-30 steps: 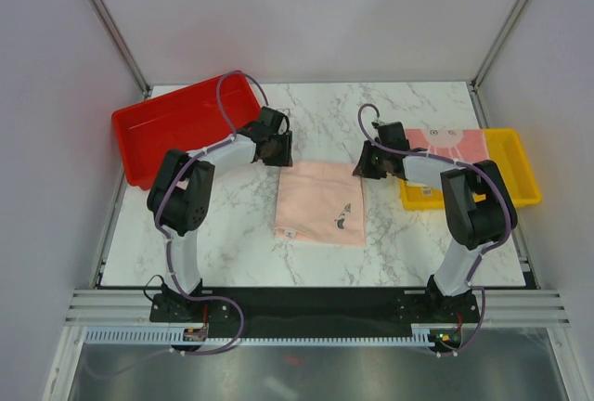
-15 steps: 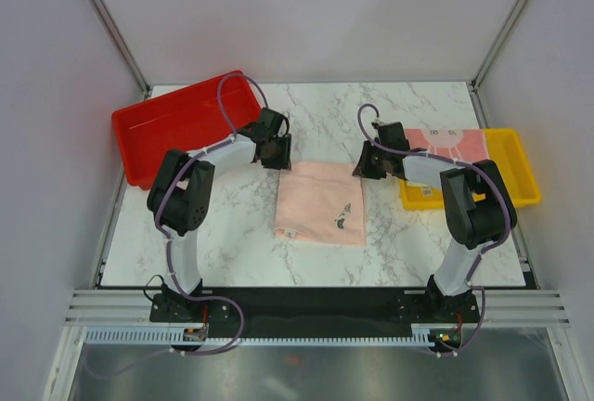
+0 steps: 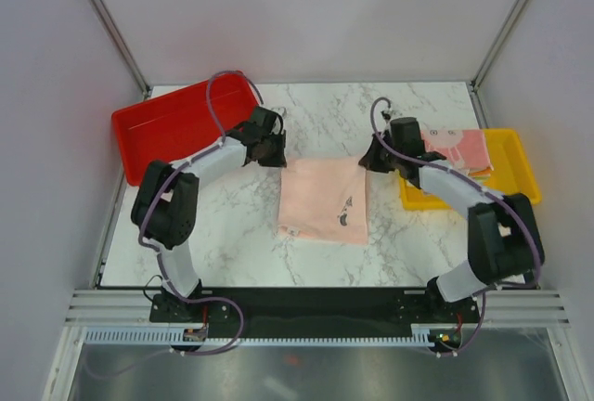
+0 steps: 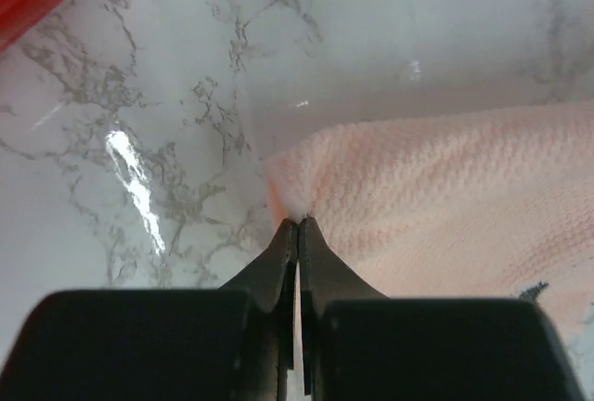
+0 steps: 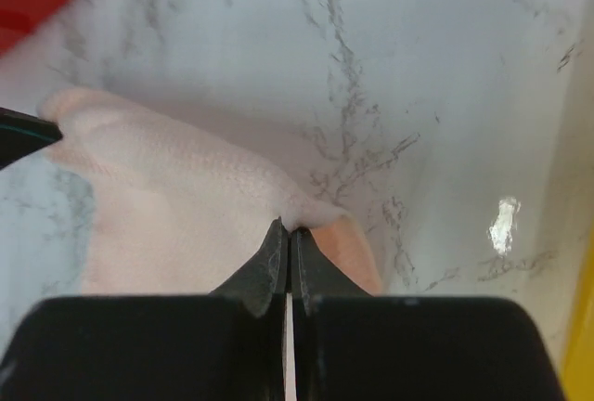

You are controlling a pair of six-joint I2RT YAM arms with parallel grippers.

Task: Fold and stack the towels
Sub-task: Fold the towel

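Nearest, toward the front edge of the tabletop [image 3: 232, 243]: the near end of a plain peach-pink towel [image 3: 320, 199], lying flat about midway between the left and right edges, with a small dark print [image 3: 345, 218] close to its right side. Farther back, at the far left corner of this cloth: the left tool [image 4: 296, 226], pressed tight together and clamped on that corner, with just a thin bit of pink caught in the tips. At the far right corner of the cloth: the right tool [image 5: 287, 229], also squeezed together and clamped on the cloth, with a little bump of pink pulled up at the tips. Off by the right edge of the tabletop: a yellow tray [image 3: 522, 183], with more towels [image 3: 457, 144] piled at its far end, the top one pink with a white face on it. Farthest back, at the far left corner of the tabletop: a red tray [image 3: 172, 127], well apart from the peach-pink towel.
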